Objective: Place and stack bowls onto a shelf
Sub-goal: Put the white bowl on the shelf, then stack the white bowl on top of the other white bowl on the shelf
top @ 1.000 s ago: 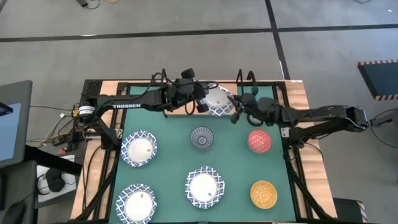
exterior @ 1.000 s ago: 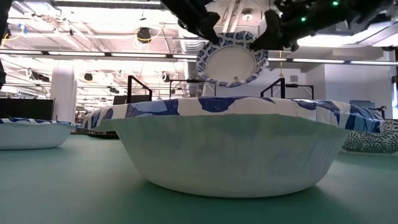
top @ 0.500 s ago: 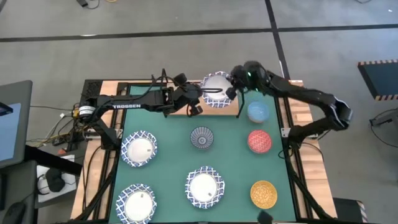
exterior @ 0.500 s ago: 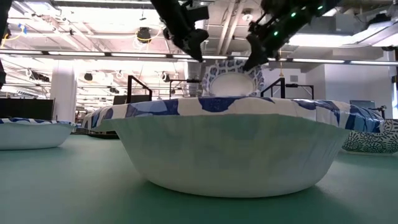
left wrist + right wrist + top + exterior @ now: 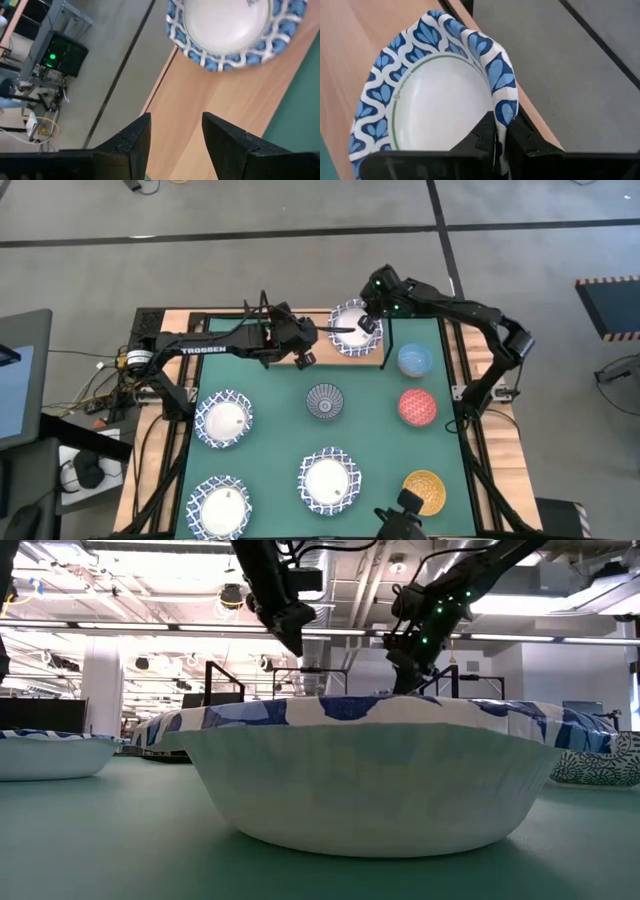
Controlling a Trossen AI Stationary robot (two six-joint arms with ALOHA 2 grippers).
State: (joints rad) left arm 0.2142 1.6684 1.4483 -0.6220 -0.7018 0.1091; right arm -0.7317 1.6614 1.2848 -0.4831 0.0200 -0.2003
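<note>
The right gripper (image 5: 495, 131) pinches a wide bowl (image 5: 437, 107) on the shelf (image 5: 220, 112). The left gripper (image 5: 172, 142) is open beside the bowl. Next, I think, the right lets go.

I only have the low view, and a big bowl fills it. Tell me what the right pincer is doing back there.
Observer: The right pincer is pinching the rim of a wide blue-and-white bowl.
Operator: Report where that bowl is.
Observer: On the wooden shelf, at the table's far edge.
Operator: Now the left pincer.
Observer: The left pincer is open, off the bowl, over bare shelf board.
</note>
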